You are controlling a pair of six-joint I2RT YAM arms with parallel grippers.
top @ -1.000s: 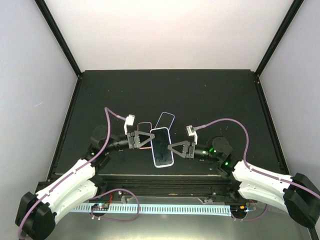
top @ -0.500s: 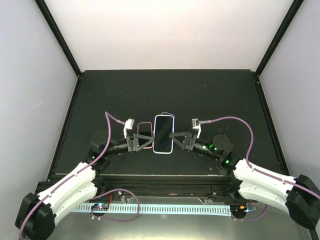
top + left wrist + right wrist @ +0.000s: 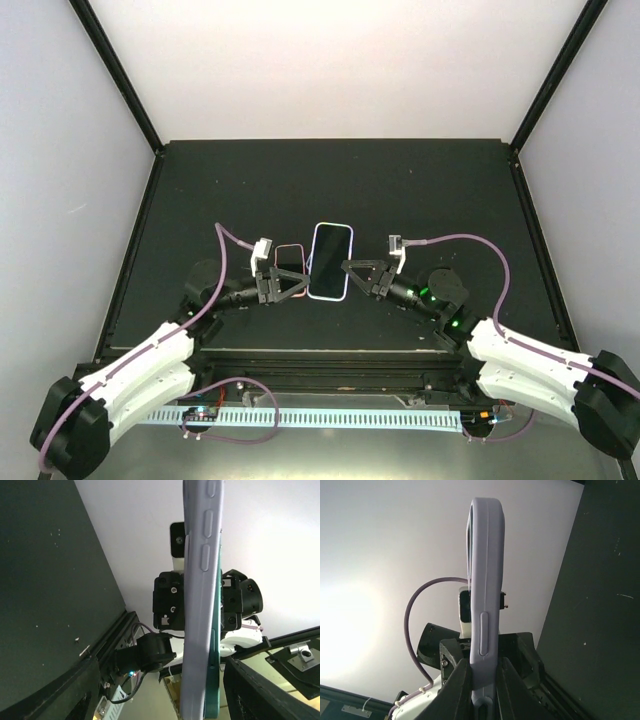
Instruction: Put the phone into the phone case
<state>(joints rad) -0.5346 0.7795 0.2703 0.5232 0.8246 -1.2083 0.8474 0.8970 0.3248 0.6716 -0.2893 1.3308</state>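
Note:
The phone case [image 3: 347, 262], pale lavender, is held flat above the table with the phone [image 3: 330, 260] in it, black screen up. My right gripper [image 3: 349, 272] is shut on the case's right edge. The right wrist view shows its fingers [image 3: 458, 690] clamped either side of the lavender rim [image 3: 485, 580]. My left gripper [image 3: 303, 283] is open at the case's left edge. In the left wrist view its dark fingers [image 3: 55, 690] stand wide apart around the case [image 3: 200, 600]. A strip of the phone's teal side [image 3: 215, 680] shows past the rim near the bottom.
A pink-rimmed case [image 3: 288, 253] lies on the black table [image 3: 420, 190] just left of the held one, under my left gripper. Black frame posts and pale walls close in the table on three sides.
The phone and case moved away from the arm bases and turned clockwise. My left gripper opened and let go of the left edge. The right gripper kept its hold.

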